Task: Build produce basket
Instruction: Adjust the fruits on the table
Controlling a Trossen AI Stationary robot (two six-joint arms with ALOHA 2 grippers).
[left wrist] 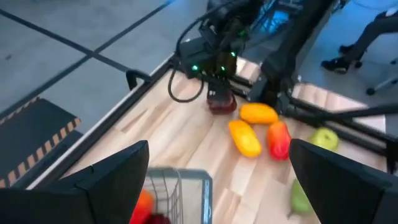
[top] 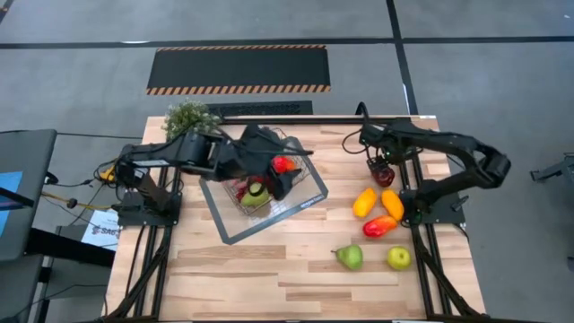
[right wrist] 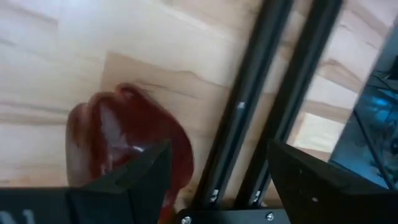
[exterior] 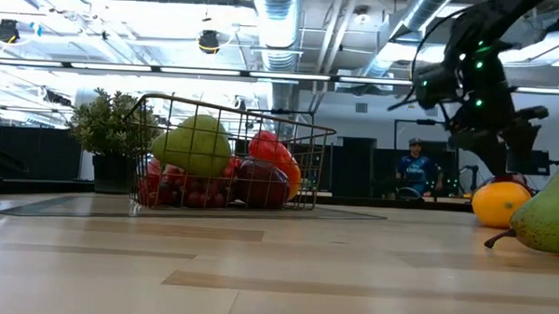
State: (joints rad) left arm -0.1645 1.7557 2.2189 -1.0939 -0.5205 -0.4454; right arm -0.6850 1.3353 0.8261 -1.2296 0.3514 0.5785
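The rectangular silver wire-mesh basket [top: 309,193] holds green, red and purple plastic fruit. The left tool [top: 285,175] hovers over it, fingers spread wide and empty. The right tool [top: 383,170] is above a dark red plastic pepper [right wrist: 127,146]; its fingers are empty.

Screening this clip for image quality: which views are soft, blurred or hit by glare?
High view: evenly lit and sharp, basket and loose produce easy to read. Low view: bright ceiling lights glare; the near pear is soft. Left wrist view: motion-smeared, though the fingers are sharp. Right wrist view: the dark red piece is close and out of focus.
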